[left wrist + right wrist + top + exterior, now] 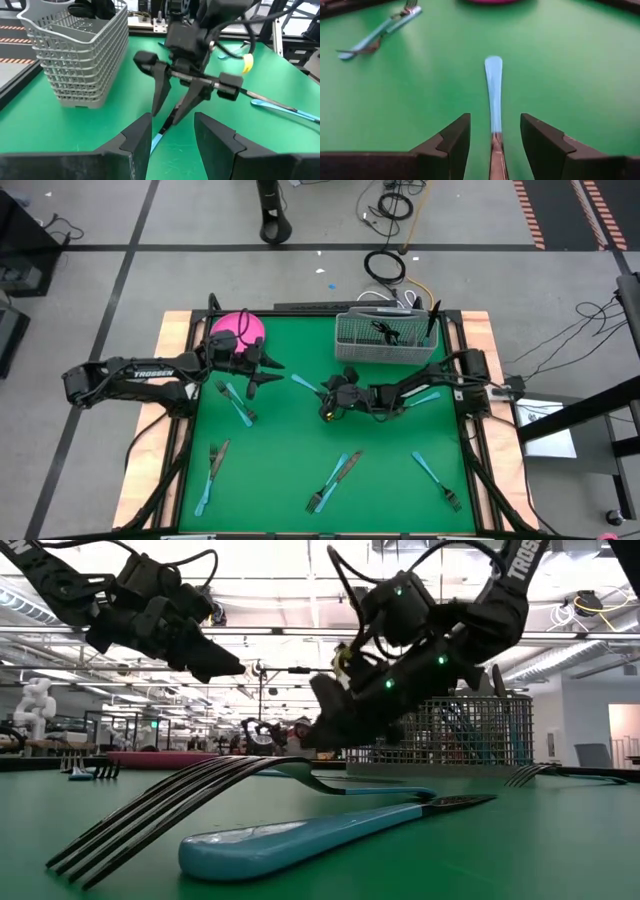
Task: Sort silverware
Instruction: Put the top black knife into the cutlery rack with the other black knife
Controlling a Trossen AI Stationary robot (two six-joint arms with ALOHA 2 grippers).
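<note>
Two dark robot arms reach in from either side of your green table [300,470], seen from above. Your left gripper [262,370] sits left of centre in the overhead frame, just right of the round pink plate [237,326]; its fingers [135,140] stand parted with nothing between them, hanging clear of the tabletop in the low view. Your right gripper [328,398] sits near the frame's centre, angled down toward the table. Its fingers [451,137] are partly open, one on each side of a single light blue-handled piece of silverware [493,90] that lies flat on the table, its handle running away up the middle of the right wrist frame. The fingers straddle it but are not closed on it, so nothing is grasped.

Your left wrist frame shows that same right gripper [172,107] from the front, tips lowered to the silverware's dark metal part.

More silverware lies scattered: a pair [236,402] left of centre, a pair [211,472] at lower left, a crossed pair [333,480] at lower centre, one [436,478] at lower right, and one [421,397] right of centre, beside the right arm. A gray wire mesh basket [385,340] stands at upper centre-right, with dark items inside that are too small to identify.
</note>
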